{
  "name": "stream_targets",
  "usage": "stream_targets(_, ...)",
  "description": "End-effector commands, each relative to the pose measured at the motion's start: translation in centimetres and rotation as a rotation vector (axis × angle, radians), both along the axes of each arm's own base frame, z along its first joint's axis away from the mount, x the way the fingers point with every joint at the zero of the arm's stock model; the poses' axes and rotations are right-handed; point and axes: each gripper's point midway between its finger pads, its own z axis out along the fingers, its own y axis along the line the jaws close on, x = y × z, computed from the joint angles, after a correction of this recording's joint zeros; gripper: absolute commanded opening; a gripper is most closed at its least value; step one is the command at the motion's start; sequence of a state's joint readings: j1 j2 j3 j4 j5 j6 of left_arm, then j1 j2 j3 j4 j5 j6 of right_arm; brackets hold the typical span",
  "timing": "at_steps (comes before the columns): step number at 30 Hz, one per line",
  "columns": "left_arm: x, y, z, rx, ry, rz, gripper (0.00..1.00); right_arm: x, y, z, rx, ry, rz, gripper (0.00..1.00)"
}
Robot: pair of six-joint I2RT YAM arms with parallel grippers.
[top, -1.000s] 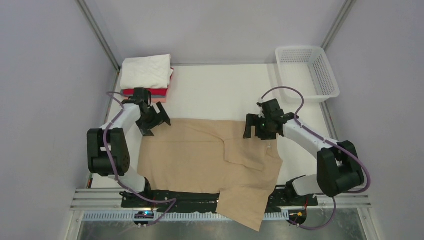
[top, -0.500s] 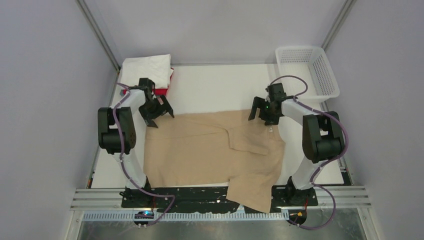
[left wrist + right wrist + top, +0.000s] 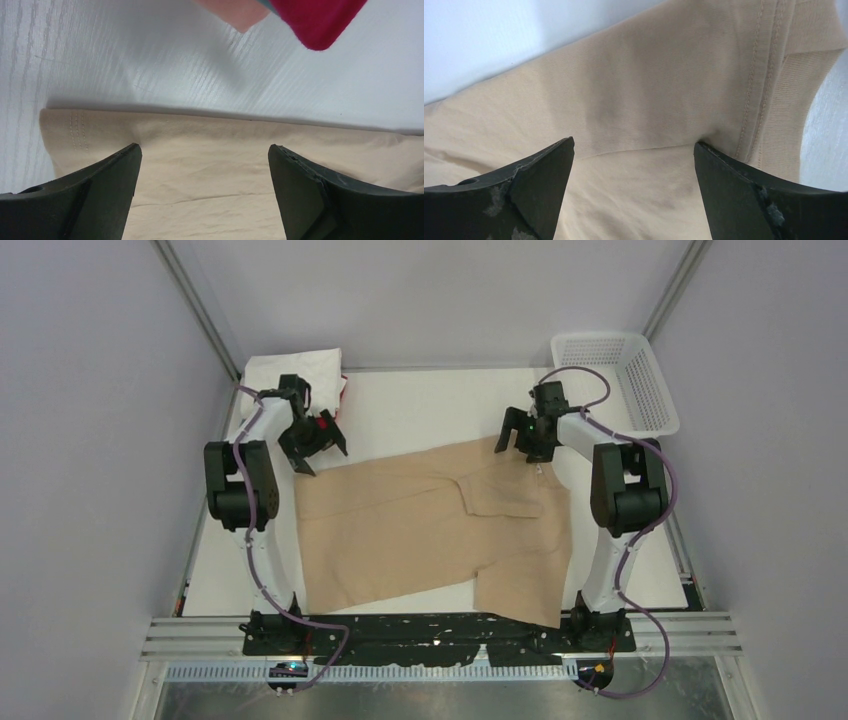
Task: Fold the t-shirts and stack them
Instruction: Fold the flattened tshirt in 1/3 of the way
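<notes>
Top view: the tan t-shirt lies flat on the surface, its far edge under the left gripper and right gripper, with the folded stack behind. Left wrist view: the jaws are spread over the hem corner and should descend squarely to pinch every layer. Right wrist view: the jaws are spread beside the ribbed collar, and an equally deep bite there would keep the fold even.

Matt tan cloth t-shirt, white plastic mesh basket, scuffed black jaws
</notes>
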State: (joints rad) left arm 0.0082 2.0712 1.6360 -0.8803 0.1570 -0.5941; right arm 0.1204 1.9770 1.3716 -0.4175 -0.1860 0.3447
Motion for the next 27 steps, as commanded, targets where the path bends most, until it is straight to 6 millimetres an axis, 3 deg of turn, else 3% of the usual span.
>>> stream_targets(1,0.3,0.1,2.4,0.003,-0.061,0.019,1.00,1.8,-1.0,5.4,-0.040,-0.140,0.000,0.95)
stream_targets(3,-0.2,0.2,3.3,0.005,-0.094,0.039,1.00,1.8,-1.1,8.3,-0.038,-0.215,-0.003,0.95)
stream_targets(4,-0.7,0.3,3.5,0.010,-0.105,0.050,1.00,1.6,-1.2,8.8,-0.044,-0.232,-0.007,0.95)
stream_targets(5,-1.4,0.4,3.5,0.016,-0.107,0.065,1.00,1.3,-1.3,10.9,-0.046,-0.282,-0.005,0.95)
stream_targets(6,-2.2,0.7,3.6,0.028,-0.111,0.080,1.00,0.7,-1.6,10.9,-0.059,-0.287,-0.009,0.95)
stream_targets(7,-3.3,-0.4,3.4,0.035,-0.104,0.066,1.00,0.2,-1.6,12.6,-0.057,-0.330,-0.014,0.95)
stream_targets(8,-4.3,-0.7,3.3,0.039,-0.098,0.072,1.00,-0.5,-1.8,12.3,-0.059,-0.332,-0.023,0.95)
stream_targets(9,-5.4,-1.1,2.9,0.038,-0.085,0.075,1.00,-1.2,-2.0,13.6,-0.055,-0.369,-0.028,0.95)
stream_targets(10,-6.5,-1.6,2.5,0.041,-0.075,0.075,1.00,-2.0,-2.2,12.8,-0.059,-0.367,-0.040,0.95)
stream_targets(11,-7.2,-2.0,2.0,0.045,-0.072,0.080,1.00,-2.6,-2.3,14.0,-0.054,-0.406,-0.048,0.95)
stream_targets(13,-8.2,-3.0,0.8,0.028,-0.066,0.093,1.00,-3.9,-2.6,13.3,-0.052,-0.414,-0.062,0.95)
stream_targets(16,-8.4,-3.5,-1.0,0.004,-0.011,0.111,0.99,-4.5,-2.4,14.1,-0.033,-0.448,-0.058,0.95)
stream_targets(23,-7.8,-5.1,-2.9,-0.055,0.062,0.121,1.00,-4.9,-2.8,14.8,-0.049,-0.469,-0.062,0.95)
stream_targets(27,-6.2,-5.3,-3.2,-0.062,0.082,0.123,1.00,-4.9,-3.2,15.2,-0.072,-0.478,-0.066,0.95)
